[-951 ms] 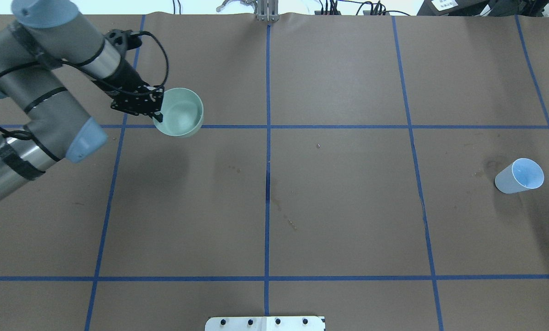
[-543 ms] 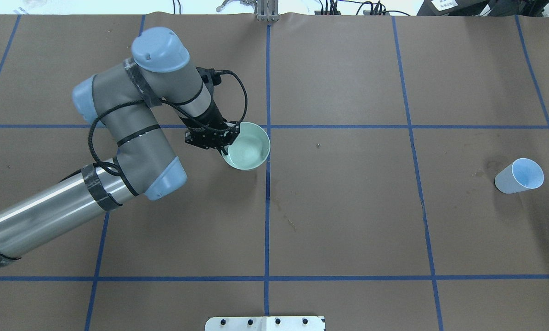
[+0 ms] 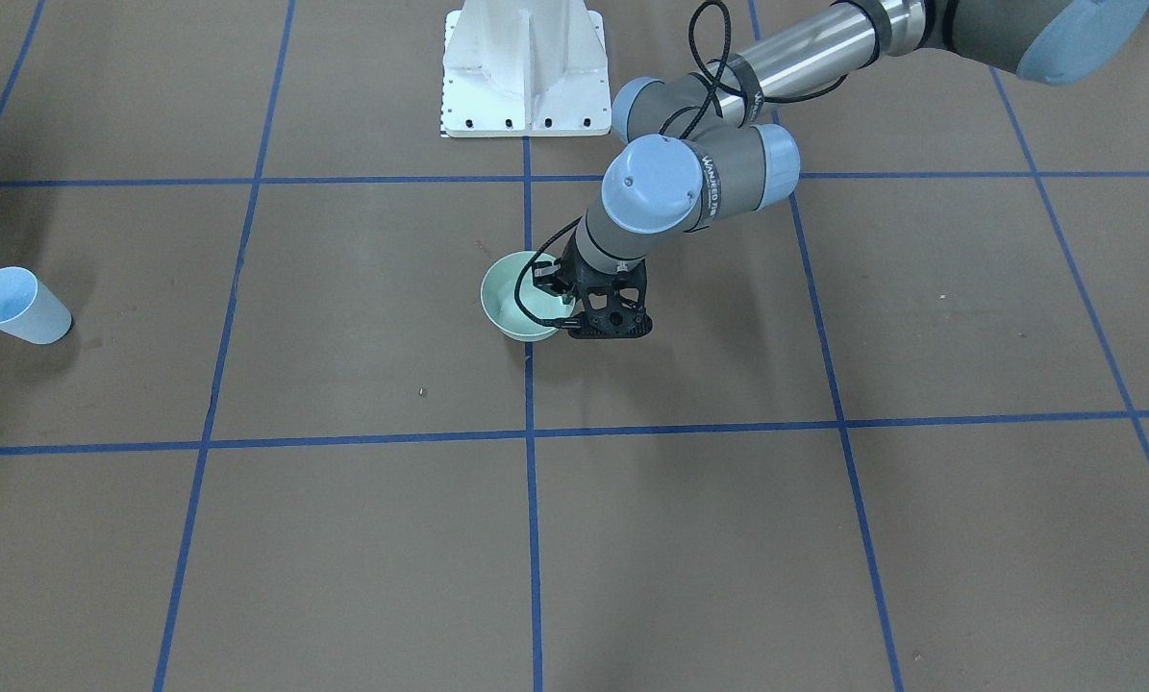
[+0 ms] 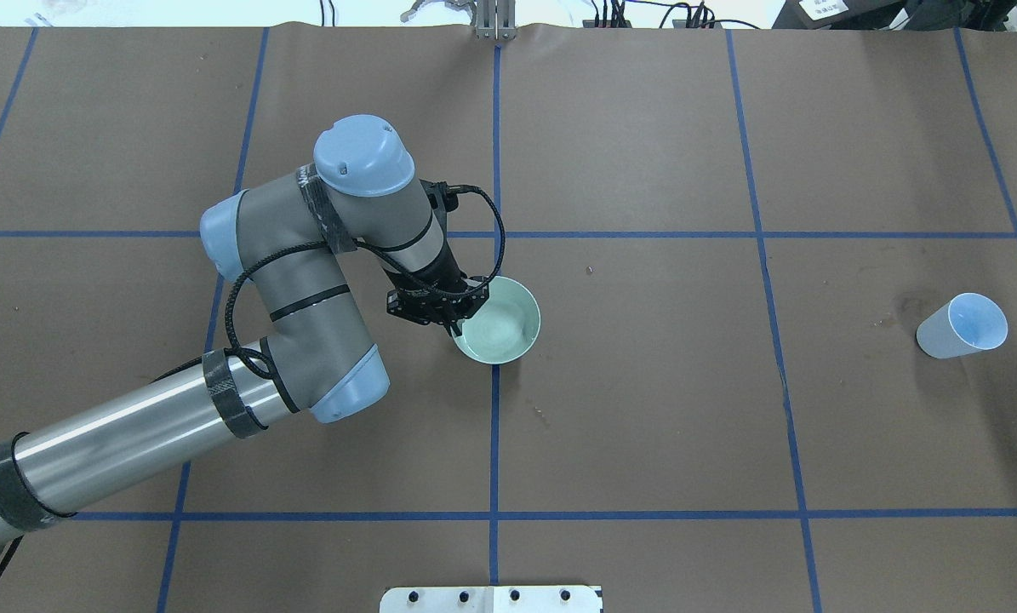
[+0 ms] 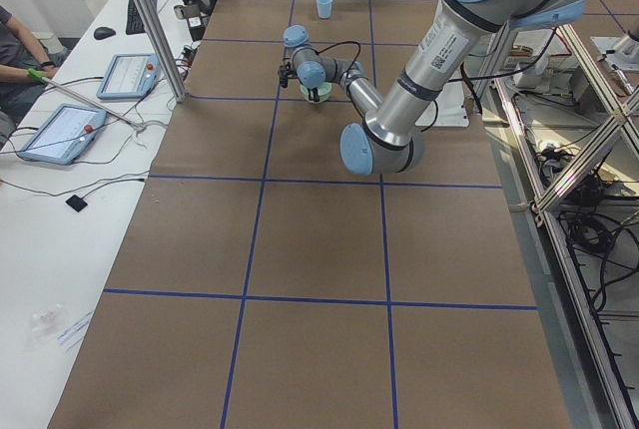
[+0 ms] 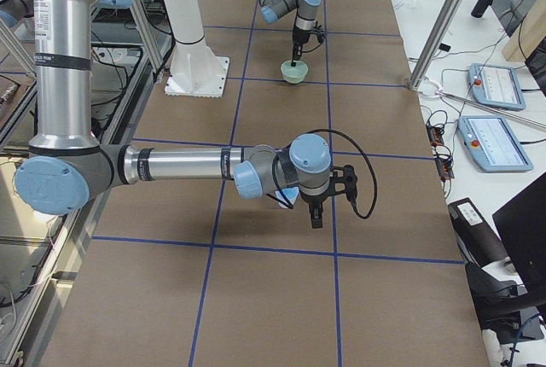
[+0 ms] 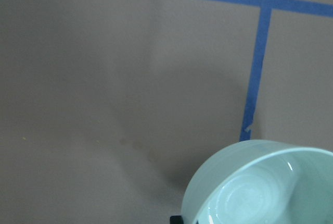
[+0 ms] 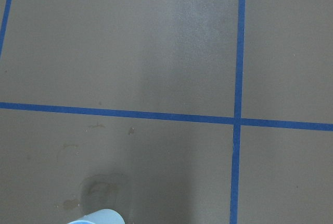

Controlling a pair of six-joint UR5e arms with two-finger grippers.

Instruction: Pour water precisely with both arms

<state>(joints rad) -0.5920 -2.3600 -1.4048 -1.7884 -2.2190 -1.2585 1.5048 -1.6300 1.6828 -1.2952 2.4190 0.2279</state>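
From my station, the left arm (image 4: 287, 281) reaches in across the table (image 4: 644, 409) to its middle. The left gripper (image 4: 459, 320) is clamped on the near-left rim of a pale green bowl (image 4: 508, 328), with one finger inside the rim and one outside. The bowl sits upright with its mouth level. It straddles the centre line of the blue tape lines (image 4: 495, 443), in the middle grid row. I can't tell from my feeds whether it rests on the table or hangs just above it. The left wrist camera shows a soft shadow on the table beside it. The inside of the bowl looks glossy with faint rings, but I can't say for sure that it holds water.

A light blue cup (image 4: 961, 326) stands upright far out on the robot's right side of the table, well apart from the bowl. On the right-side camera the right arm (image 6: 179, 164) stretches out low over the table. The right gripper (image 6: 316, 216) points down just beside the cup, which is mostly hidden behind the wrist. Only that side view shows this gripper, so I can't tell whether its fingers are apart or together. The right wrist camera catches only the cup's rim at its bottom edge.

The white pedestal base (image 3: 524, 67) stands at the robot's edge of the table.
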